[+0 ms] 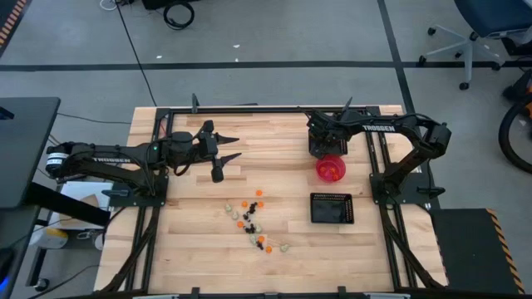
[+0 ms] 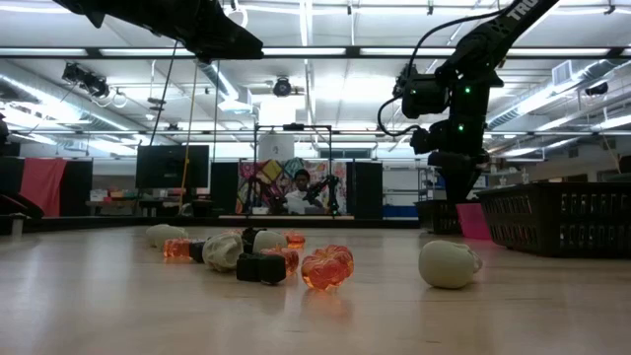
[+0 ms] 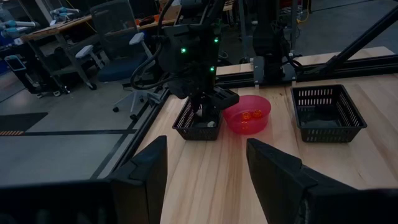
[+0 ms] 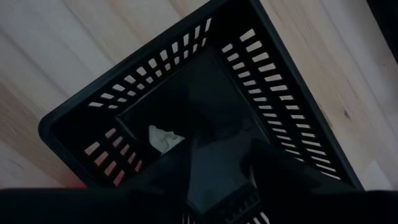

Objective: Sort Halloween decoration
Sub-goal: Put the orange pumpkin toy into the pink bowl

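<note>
High view: the wooden tabletop (image 1: 199, 249) carries everything. The left arm lies along the left edge, its left gripper (image 1: 230, 147) held above the boards with the fingers spread wide and nothing between them. The right gripper (image 1: 322, 141) points down into a black mesh tray (image 3: 198, 123) near the far right edge — whether its fingers are apart or together I cannot tell. A pale cream trinket (image 4: 163, 138) lies on that tray's floor. Just beside it sits the pink-red bowl (image 1: 331, 169) with orange pieces inside; a second mesh tray (image 1: 332, 208) stands nearer the front. The Halloween decoration (image 1: 252, 221) — orange, black and cream bits — is scattered loosely at the tabletop's middle toward the front edge.
</note>
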Controlling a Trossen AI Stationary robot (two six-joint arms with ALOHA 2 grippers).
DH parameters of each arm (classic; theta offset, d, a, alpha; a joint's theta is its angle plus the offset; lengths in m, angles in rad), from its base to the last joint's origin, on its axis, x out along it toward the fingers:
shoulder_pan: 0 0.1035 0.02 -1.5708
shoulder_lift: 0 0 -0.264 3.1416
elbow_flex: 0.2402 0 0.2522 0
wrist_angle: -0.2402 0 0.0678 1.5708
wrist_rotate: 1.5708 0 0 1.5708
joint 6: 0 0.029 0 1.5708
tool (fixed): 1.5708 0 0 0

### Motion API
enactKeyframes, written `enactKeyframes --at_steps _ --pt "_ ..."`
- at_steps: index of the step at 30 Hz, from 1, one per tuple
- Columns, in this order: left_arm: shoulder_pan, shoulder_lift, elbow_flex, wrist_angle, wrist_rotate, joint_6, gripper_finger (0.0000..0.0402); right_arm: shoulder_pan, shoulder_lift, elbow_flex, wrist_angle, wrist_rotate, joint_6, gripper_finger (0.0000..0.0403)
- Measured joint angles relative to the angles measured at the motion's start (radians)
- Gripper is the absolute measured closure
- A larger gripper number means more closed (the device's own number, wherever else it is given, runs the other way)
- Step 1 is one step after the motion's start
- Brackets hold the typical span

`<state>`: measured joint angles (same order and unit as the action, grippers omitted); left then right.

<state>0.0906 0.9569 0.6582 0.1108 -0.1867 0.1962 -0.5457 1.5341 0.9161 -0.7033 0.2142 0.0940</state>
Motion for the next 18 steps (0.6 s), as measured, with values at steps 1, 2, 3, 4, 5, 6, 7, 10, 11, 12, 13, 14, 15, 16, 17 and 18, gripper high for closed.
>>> enactKeyframes --at_steps 1,2,3,4,5,6,7,10,11,12,13,14,15,16,17,18 --pt "0.000 0.000 0.000 0.000 0.000 0.000 0.0209 0.000 0.000 0.000 0.000 0.000 0.000 0.0229" --pt "0.000 0.000 0.000 0.000 0.000 0.000 0.0209 0.000 0.000 0.000 0.000 0.000 0.000 0.0227" --pt "0.000 0.000 0.000 0.000 0.000 0.000 0.0209 0.000 0.000 0.000 0.000 0.000 0.000 0.0226" --pt "0.000 0.000 0.000 0.000 0.000 0.000 0.0209 0.000 0.000 0.000 0.000 0.000 0.000 0.0226" --pt "0.000 0.000 0.000 0.000 0.000 0.000 0.0209 0.000 0.000 0.000 0.000 0.000 0.000 0.0225" --pt "0.000 0.000 0.000 0.000 0.000 0.000 0.0209 0.000 0.000 0.000 0.000 0.000 0.000 0.0225" --pt "0.000 0.000 0.000 0.000 0.000 0.000 0.0209 0.000 0.000 0.000 0.000 0.000 0.000 0.0225" --pt "0.000 0.000 0.000 0.000 0.000 0.000 0.0209 0.000 0.000 0.004 -0.014 0.000 0.000 0.0226" --pt "0.000 0.000 0.000 0.000 0.000 0.000 0.0209 0.000 0.000 0.016 -0.040 0.000 0.000 0.0226" --pt "0.000 0.000 0.000 0.000 0.000 0.000 0.0209 0.000 0.000 0.032 -0.064 0.001 0.000 0.0226" --pt "0.000 0.000 0.000 0.000 0.000 0.000 0.0209 0.001 0.000 0.049 -0.080 0.003 0.004 0.0226" --pt "0.000 0.000 0.000 0.000 0.000 0.000 0.0209 0.004 0.000 0.068 -0.097 0.007 0.010 0.0226" --pt "0.000 0.000 0.000 0.000 0.000 0.000 0.0209 0.008 0.000 0.087 -0.117 0.009 0.015 0.0226" --pt "0.000 0.000 0.000 0.000 0.000 0.000 0.0209 0.013 0.000 0.105 -0.132 0.008 0.018 0.0226" --pt "0.000 0.000 0.000 -0.001 0.000 0.000 0.0209 0.020 0.000 0.123 -0.142 0.008 0.018 0.0226" --pt "0.000 0.000 0.000 -0.001 0.000 0.000 0.0209 0.029 0.000 0.141 -0.148 0.009 0.018 0.0226"
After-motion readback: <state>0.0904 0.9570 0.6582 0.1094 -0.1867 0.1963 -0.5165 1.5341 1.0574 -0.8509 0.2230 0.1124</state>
